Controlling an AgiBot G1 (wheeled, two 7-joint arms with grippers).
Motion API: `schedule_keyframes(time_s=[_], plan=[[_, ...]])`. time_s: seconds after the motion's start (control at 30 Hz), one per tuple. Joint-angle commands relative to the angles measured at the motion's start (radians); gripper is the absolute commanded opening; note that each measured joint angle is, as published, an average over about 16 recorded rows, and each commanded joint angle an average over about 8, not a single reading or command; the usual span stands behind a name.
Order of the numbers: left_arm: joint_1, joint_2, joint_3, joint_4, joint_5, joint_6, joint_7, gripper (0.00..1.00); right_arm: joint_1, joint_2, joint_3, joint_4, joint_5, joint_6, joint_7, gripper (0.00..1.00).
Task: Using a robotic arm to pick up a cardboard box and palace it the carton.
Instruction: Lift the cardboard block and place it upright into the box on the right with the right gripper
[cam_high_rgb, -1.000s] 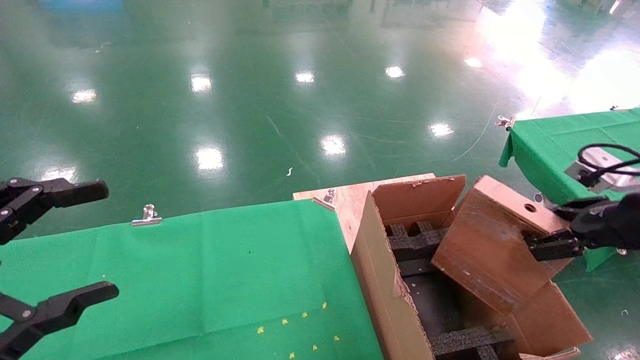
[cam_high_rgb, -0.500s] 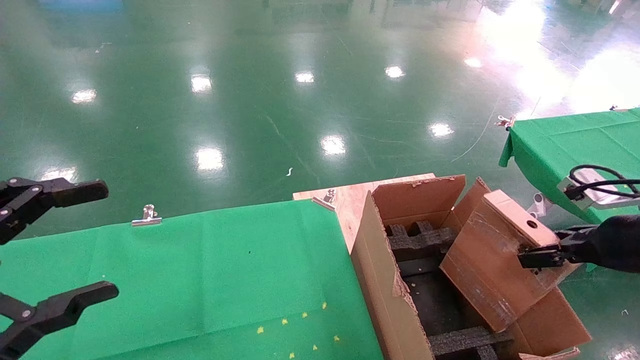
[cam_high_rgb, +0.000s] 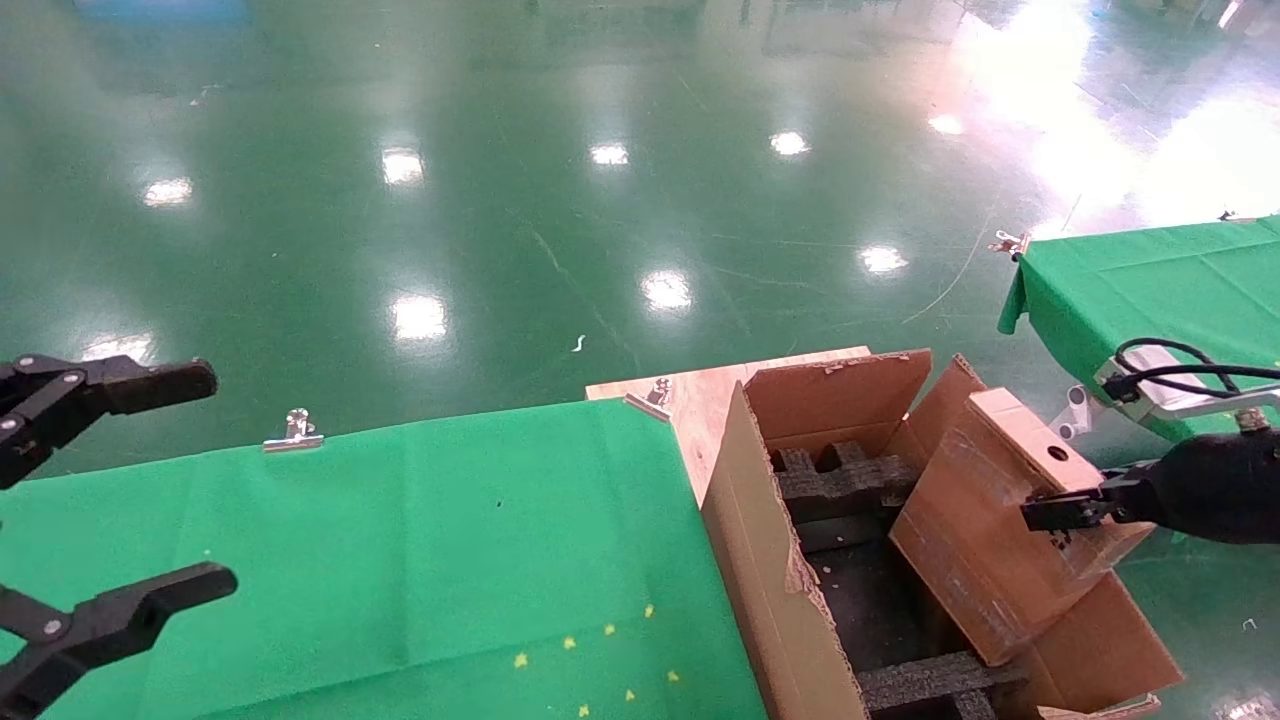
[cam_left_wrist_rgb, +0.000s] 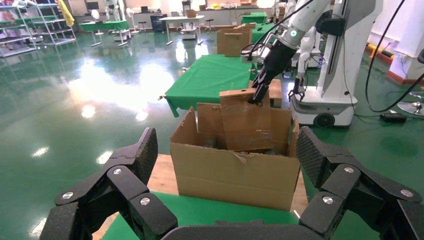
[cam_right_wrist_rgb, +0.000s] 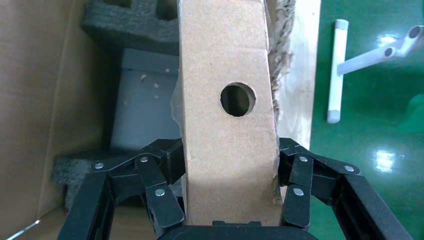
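Observation:
The small brown cardboard box (cam_high_rgb: 1000, 510), with a round hole in its narrow side, hangs tilted with its lower end inside the large torn carton (cam_high_rgb: 770, 560). Black foam inserts (cam_high_rgb: 835, 480) line the carton. My right gripper (cam_high_rgb: 1060, 510) is shut on the box's upper narrow end. In the right wrist view its fingers (cam_right_wrist_rgb: 165, 157) press both broad faces of the box (cam_right_wrist_rgb: 227, 125). The left wrist view shows the white robotic arm (cam_left_wrist_rgb: 305, 20), the box (cam_left_wrist_rgb: 247, 122) and the carton (cam_left_wrist_rgb: 235, 175). My left gripper (cam_high_rgb: 130, 480) is open, parked at the far left.
A green-clothed table (cam_high_rgb: 400, 540) lies left of the carton, with a metal clip (cam_high_rgb: 293, 432) on its far edge. A wooden board (cam_high_rgb: 700, 390) sits under the carton. A second green table (cam_high_rgb: 1130, 280) stands at the right. Glossy green floor lies beyond.
My right gripper has lowered the cardboard box down and slightly left, so more of it sits inside the carton. The left gripper has not moved.

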Motion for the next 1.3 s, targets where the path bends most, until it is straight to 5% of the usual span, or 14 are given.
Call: schedule_keyframes(time_s=[0.03,1.3], plan=[[0.000,0.000,0.000,0.000,0.000,0.000,0.000,1.00,-0.003,-0.009,-0.003,0.001,-0.015,0.006,0.017,0.00],[0.000,0.000,0.000,0.000,0.000,0.000,0.000,1.00,-0.179,-0.173,-0.115,-0.001,-0.346,0.153,0.580,0.00]])
